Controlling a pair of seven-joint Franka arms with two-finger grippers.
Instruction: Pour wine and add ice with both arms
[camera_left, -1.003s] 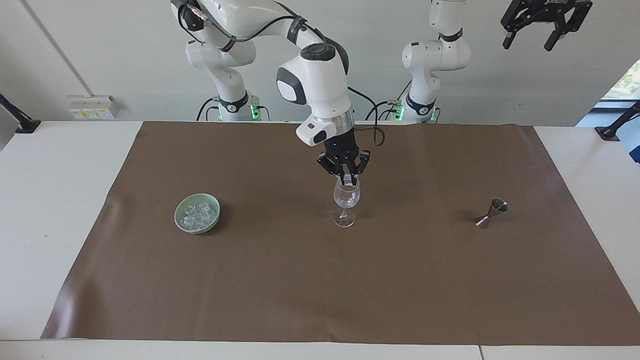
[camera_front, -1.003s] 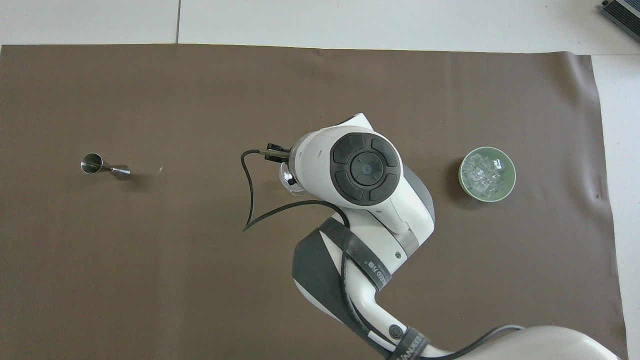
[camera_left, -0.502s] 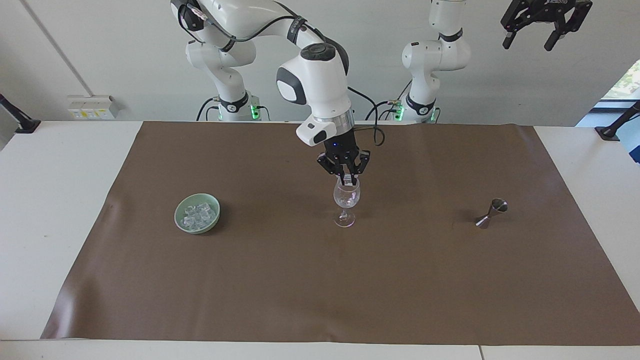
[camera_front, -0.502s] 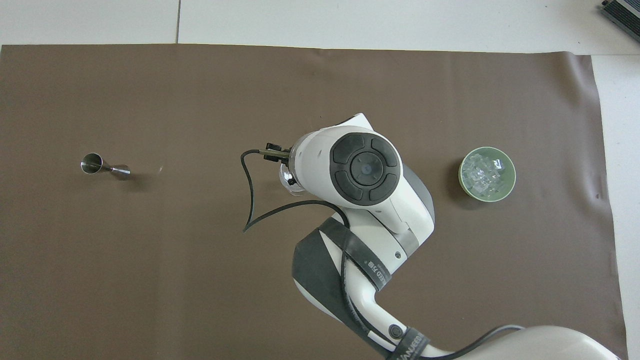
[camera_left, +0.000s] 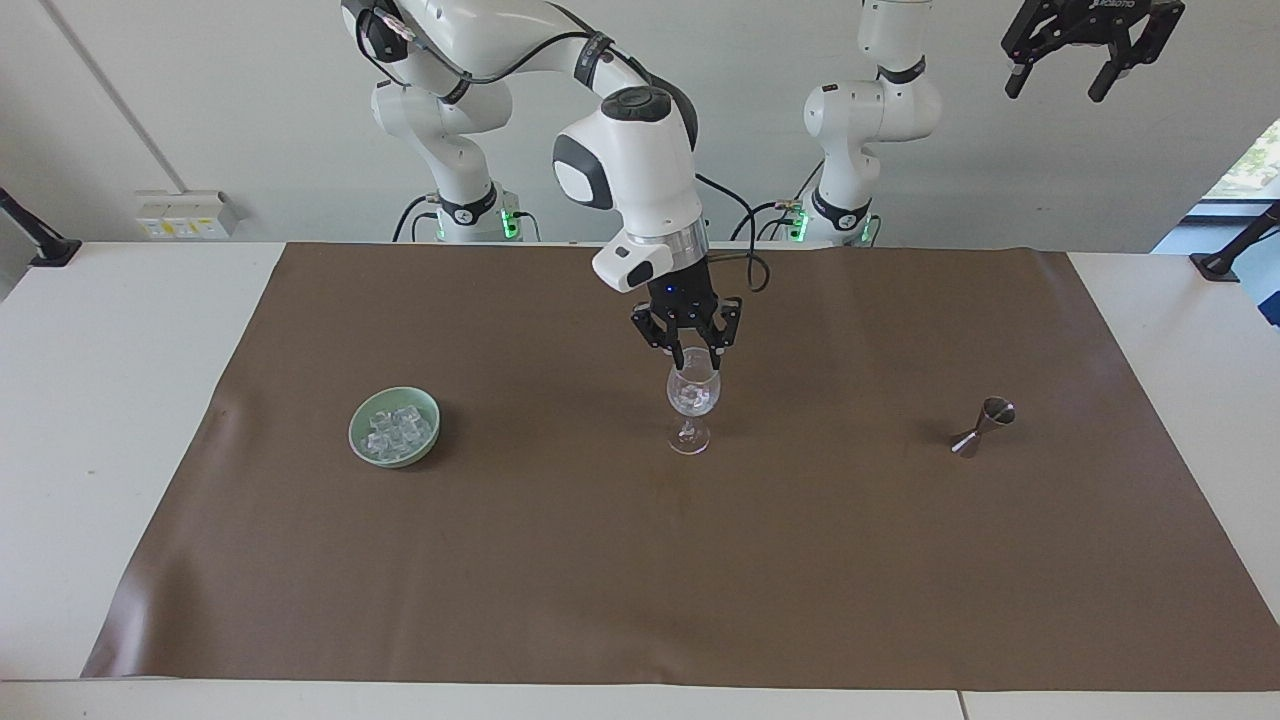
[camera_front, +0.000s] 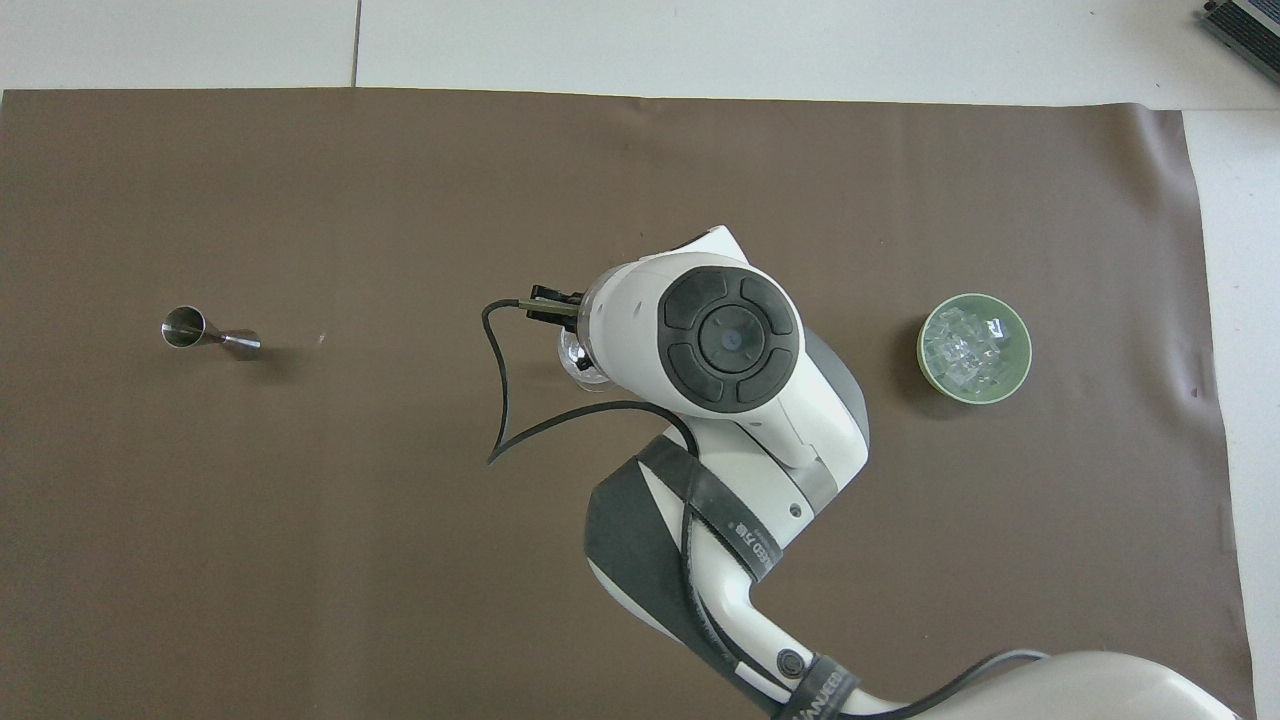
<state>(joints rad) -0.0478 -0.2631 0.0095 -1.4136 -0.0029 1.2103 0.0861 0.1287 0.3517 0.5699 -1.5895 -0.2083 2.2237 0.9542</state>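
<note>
Clear ice (camera_left: 694, 396) lies in the glass (camera_left: 692, 405) right under my right gripper (camera_left: 692, 352), fingers spread to drop it there, while my left gripper (camera_left: 1090, 45) waits high, also spread.

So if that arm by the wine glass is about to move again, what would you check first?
1. Wine glass upright on the brown mat: ok.
2. Ice in the glass: ok, clear cubes sit in its bowl.
3. Right gripper free of ice: ok, its fingers stand apart just over the rim with nothing between them.
4. Right gripper clear of the glass rim: cannot tell, the fingertips sit very close to it.
5. More ice available: ok, the green bowl toward the right arm's end holds cubes.
6. Left gripper out of the way: ok, it waits open, high over its own end; the jigger stands untouched.
</note>
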